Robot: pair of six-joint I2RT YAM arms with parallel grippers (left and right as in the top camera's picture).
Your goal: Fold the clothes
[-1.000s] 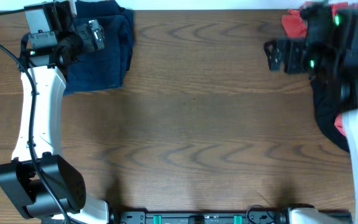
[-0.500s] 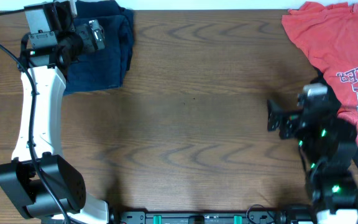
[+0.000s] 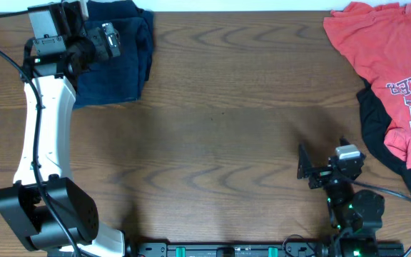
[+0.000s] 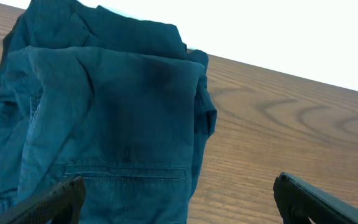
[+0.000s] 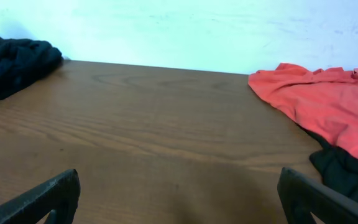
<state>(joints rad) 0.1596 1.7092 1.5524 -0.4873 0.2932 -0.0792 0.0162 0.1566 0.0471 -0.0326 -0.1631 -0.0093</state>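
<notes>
The table [image 3: 220, 121] is smooth brown wood with bold grain and a faint sheen. The navy shorts [image 4: 117, 118] are creased, matt woven cloth; the coral-red T-shirt [image 3: 377, 50] is softer matt cloth with printed lettering.

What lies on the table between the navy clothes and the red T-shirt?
Nothing: only bare wood of the table separates the navy clothes from the red T-shirt, as the overhead view shows; the right wrist view agrees.

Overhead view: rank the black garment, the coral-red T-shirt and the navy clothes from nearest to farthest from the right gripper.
Measured from the right gripper, at the near right:
1. Black garment: on the right edge, partly under the shirt.
2. Coral-red T-shirt: far right corner, draped over the black garment.
3. Navy clothes: far left corner, by far the farthest.
</notes>
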